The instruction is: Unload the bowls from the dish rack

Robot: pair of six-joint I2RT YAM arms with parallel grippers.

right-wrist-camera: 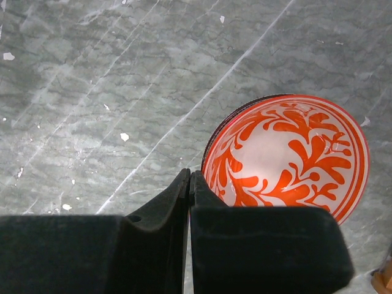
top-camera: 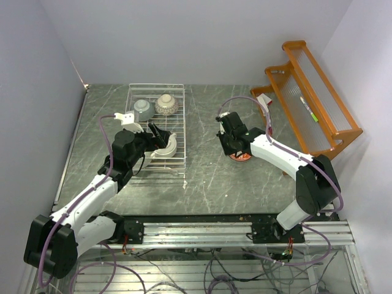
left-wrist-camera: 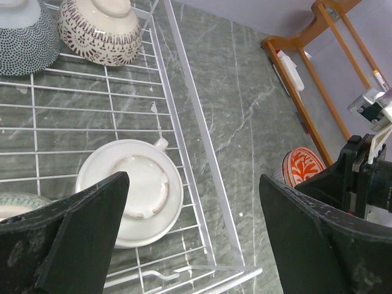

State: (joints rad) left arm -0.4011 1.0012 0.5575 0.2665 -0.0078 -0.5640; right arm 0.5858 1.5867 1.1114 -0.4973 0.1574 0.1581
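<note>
**Wrist views against the overhead.** The left wrist view brings us close to the dish rack [left-wrist-camera: 184,116]. A cream bowl [left-wrist-camera: 144,190] with a small handle lies upside down on its wires. A brown-patterned bowl [left-wrist-camera: 101,30] and a dotted grey bowl [left-wrist-camera: 21,37] sit at the far end. The left fingers [left-wrist-camera: 73,245] are spread wide above the cream bowl, released. The right wrist view shows us the right fingers [right-wrist-camera: 159,208] clenched on nothing, just beside an orange-patterned bowl [right-wrist-camera: 288,153] upright on the bench [right-wrist-camera: 92,92]. Overhead we see an orange wooden shelf [top-camera: 312,92] far right, and the left arm hides part of the rack.
</note>
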